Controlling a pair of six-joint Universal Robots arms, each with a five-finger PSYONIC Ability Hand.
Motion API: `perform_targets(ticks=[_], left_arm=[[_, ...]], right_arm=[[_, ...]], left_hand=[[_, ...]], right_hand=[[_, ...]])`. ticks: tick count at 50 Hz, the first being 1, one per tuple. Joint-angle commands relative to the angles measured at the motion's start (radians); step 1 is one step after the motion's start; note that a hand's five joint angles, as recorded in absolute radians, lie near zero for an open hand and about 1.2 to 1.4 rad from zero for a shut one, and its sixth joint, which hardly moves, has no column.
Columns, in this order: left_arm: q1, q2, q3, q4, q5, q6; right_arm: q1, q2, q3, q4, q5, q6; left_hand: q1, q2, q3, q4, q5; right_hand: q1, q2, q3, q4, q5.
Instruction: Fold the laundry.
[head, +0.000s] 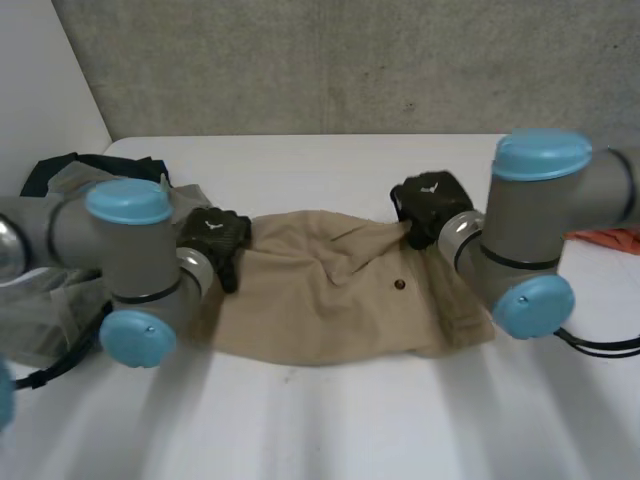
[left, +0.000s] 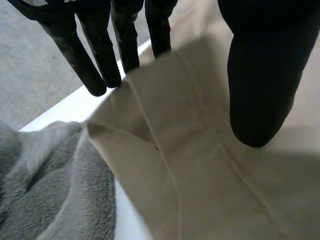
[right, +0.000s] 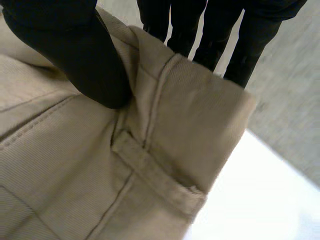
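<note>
The left hand (head: 215, 240) is open over the tan trousers (head: 330, 295) and the right hand pinched them; gripping with both and lifting level would fold cleanly.

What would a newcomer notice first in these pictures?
The tan garment, spread across the middle of the white table, draws the eye first. Only the right black hand grips its far edge: the left hand is open over one corner, and the right hand pinches the waistband by a belt loop. A grey fleece lies bunched beside the left hand.
</note>
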Motion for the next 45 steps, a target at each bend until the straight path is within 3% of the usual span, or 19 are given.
perform_targets(ticks=[1, 5, 12, 16, 19, 24, 29, 33, 38, 45], left_arm=[[-0.026, -0.105, 0.142, -0.012, -0.047, 0.093], [-0.034, -0.091, 0.162, -0.003, -0.05, 0.107], [-0.036, -0.062, 0.173, 0.028, -0.002, 0.105], [-0.023, -0.085, 0.275, 0.135, 0.062, 0.111], [-0.017, -0.085, 0.361, 0.196, 0.062, 0.111], [-0.008, -0.029, 0.538, 0.395, 0.012, 0.082], [0.0, 0.045, 0.554, 0.548, 0.002, 0.003], [0.009, 0.093, 0.466, 0.532, 0.002, -0.046], [0.015, 0.143, 0.244, 0.502, 0.004, -0.05], [-0.006, 0.211, -0.193, 0.485, 0.005, -0.05]], right_arm=[[-0.004, -0.183, 0.156, -0.022, -0.035, -0.007], [-0.011, -0.206, 0.164, 0.047, -0.043, -0.049], [-0.033, -0.165, 0.106, 0.053, -0.049, -0.101], [-0.033, -0.072, -0.01, -0.017, -0.04, -0.135], [-0.036, 0.001, -0.158, -0.132, -0.011, -0.141], [-0.048, 0.048, -0.4, -0.415, 0.136, -0.071], [-0.051, 0.035, -0.475, -0.623, 0.17, 0.022], [-0.048, 0.031, -0.476, -0.652, 0.12, 0.038], [-0.039, 0.015, -0.372, -0.511, 0.054, 0.038], [-0.067, -0.064, -0.039, -0.292, 0.081, 0.035]], left_hand=[[0.329, 0.328, 0.327, 0.331, 0.331], [0.945, 0.945, 0.943, 0.948, 0.948], [0.947, 0.946, 0.945, 0.949, 0.949], [0.947, 0.946, 0.945, 0.949, 0.949], [0.947, 0.946, 0.945, 0.949, 0.949], [0.947, 0.946, 0.945, 0.949, 0.949], [0.947, 0.946, 0.945, 0.949, 0.949], [0.947, 0.946, 0.945, 0.949, 0.949], [0.947, 0.946, 0.945, 0.949, 0.949], [0.947, 0.946, 0.945, 0.949, 0.949]], right_hand=[[0.294, 0.224, 0.225, 0.205, 0.236], [0.294, 0.224, 0.225, 0.205, 0.236], [0.294, 0.224, 0.225, 0.205, 0.236], [0.294, 0.224, 0.225, 0.205, 0.236], [0.294, 0.224, 0.225, 0.205, 0.236], [0.294, 0.224, 0.225, 0.205, 0.236], [0.294, 0.224, 0.225, 0.205, 0.236], [0.294, 0.224, 0.225, 0.205, 0.236], [0.294, 0.224, 0.225, 0.205, 0.236], [0.294, 0.224, 0.225, 0.205, 0.236]])
